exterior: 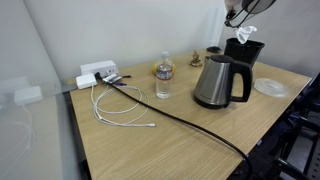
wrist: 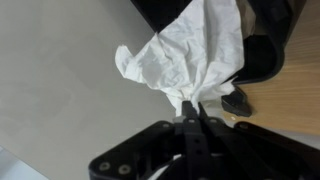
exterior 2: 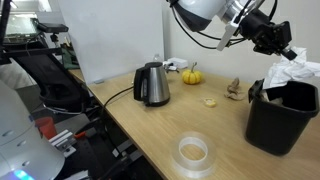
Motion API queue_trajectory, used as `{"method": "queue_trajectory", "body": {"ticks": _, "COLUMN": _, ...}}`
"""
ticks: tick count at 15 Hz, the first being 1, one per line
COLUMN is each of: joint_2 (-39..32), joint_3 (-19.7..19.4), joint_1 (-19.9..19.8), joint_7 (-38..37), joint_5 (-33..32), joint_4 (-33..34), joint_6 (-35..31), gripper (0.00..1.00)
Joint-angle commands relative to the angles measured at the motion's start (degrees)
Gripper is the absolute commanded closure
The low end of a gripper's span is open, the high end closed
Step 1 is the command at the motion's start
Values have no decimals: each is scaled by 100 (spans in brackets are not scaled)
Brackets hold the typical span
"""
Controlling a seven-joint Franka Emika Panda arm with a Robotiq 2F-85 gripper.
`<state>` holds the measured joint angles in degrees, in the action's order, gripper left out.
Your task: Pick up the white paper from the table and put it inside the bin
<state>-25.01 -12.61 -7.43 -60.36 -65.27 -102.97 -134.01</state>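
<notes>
My gripper point(exterior 2: 280, 50) is shut on the crumpled white paper point(exterior 2: 292, 72) and holds it just above the black bin point(exterior 2: 280, 120). In an exterior view the paper point(exterior: 245, 35) hangs over the bin point(exterior: 246, 55) behind the kettle. In the wrist view the fingers point(wrist: 193, 108) pinch the paper point(wrist: 190, 55), with the bin's dark rim point(wrist: 262, 55) behind it. The wood-grain table point(exterior: 170, 140) carries the bin at its far end.
A steel kettle point(exterior: 217, 82) with a black cord stands mid-table. A water bottle point(exterior: 164, 78), a white cable point(exterior: 120, 105) and a power block point(exterior: 97, 74) lie nearby. A whitish disc point(exterior: 271, 87) sits by the bin. A small pumpkin point(exterior 2: 191, 76) stands beyond the kettle.
</notes>
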Motion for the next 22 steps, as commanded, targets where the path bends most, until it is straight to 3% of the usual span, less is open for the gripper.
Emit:
{"method": "queue_trajectory", "body": {"ticks": 1, "joint_2": -222, "joint_3": -20, "joint_1": 66, "joint_7": -298, "joint_5": -16, "joint_4": 355, "joint_6": 399, "gripper": 73}}
{"method": "queue_trajectory", "body": {"ticks": 2, "joint_2": -260, "joint_3": -22, "joint_1": 73, "joint_7": -356, "joint_5": -48, "joint_4": 418, "joint_6": 464, "gripper": 72}}
{"method": "queue_trajectory", "body": {"ticks": 12, "joint_2": -440, "joint_3": -22, "joint_1": 104, "joint_7": -865, "joint_5": -597, "joint_4": 681, "joint_6": 824, "gripper": 3}}
{"method": "queue_trajectory", "body": {"ticks": 14, "joint_2": -450, "joint_3": -9, "joint_1": 87, "joint_7": -950, "joint_5": -814, "joint_4": 687, "joint_6": 816, "gripper": 0}}
{"method": "queue_trajectory", "body": {"ticks": 15, "joint_2": -149, "joint_3": 23, "joint_1": 169, "joint_7": -1226, "joint_5": -986, "joint_4": 218, "joint_6": 768, "gripper": 0}}
{"method": "queue_trajectory", "body": {"ticks": 16, "joint_2": -141, "joint_3": 73, "joint_1": 158, "joint_7": -1248, "joint_5": -997, "joint_4": 158, "joint_6": 760, "gripper": 0}}
{"method": "queue_trajectory", "body": {"ticks": 22, "joint_2": -198, "joint_3": 216, "joint_1": 236, "joint_7": -1656, "joint_5": -651, "joint_4": -222, "joint_6": 1636, "gripper": 0}}
